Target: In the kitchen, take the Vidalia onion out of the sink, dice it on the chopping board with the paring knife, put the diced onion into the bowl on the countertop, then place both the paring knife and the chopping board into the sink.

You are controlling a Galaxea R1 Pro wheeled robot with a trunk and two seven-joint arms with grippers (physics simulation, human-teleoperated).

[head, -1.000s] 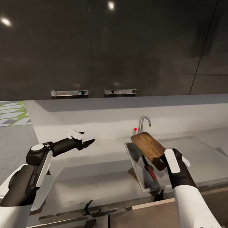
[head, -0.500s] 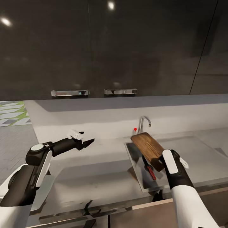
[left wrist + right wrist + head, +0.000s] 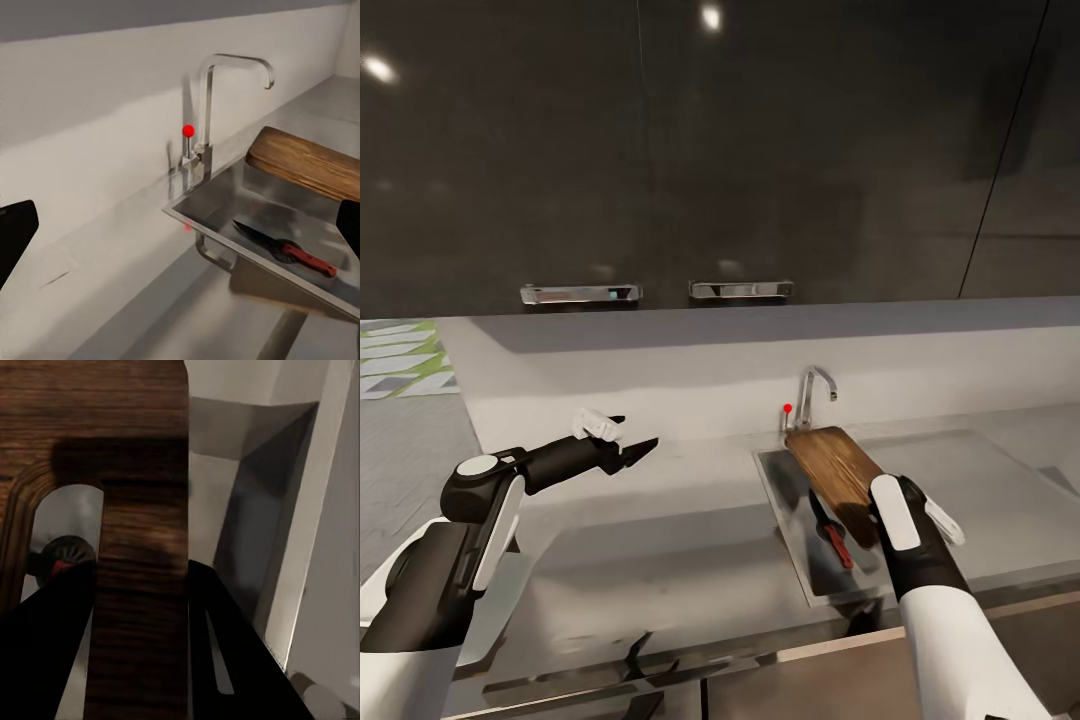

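Here the right gripper [image 3: 872,512] is clamped on the near end of the chopping board [image 3: 836,466], its jaws closed around the wooden bar beside the slot handle, as the right wrist view shows with a dark finger [image 3: 225,652] on either side of that bar. The board is held tilted over the sink [image 3: 785,495], its far end raised towards the tap [image 3: 812,392] and close to the red dot at the tap's base, its near end lower and over the right part of the basin. The left wrist view shows the board's [image 3: 307,161] far end reaching over the sink's [image 3: 225,202] back rim, near the tap [image 3: 214,105].

Down in the basin lies the paring knife [image 3: 832,532], flat on the steel floor, the red-orange handle nearer the robot and the dark blade pointing away; in the left wrist view the knife [image 3: 289,251] rests apart from the board, below it. Through the board's [image 3: 90,450] slot handle the right wrist view catches a bit of the red handle [image 3: 61,564].

The left gripper [image 3: 628,440] hovers above the tabletop [image 3: 660,540] well to the left of the sink, its jaws spread apart and holding nothing. Glossy dark upper cabinets [image 3: 710,150] fill the wall above
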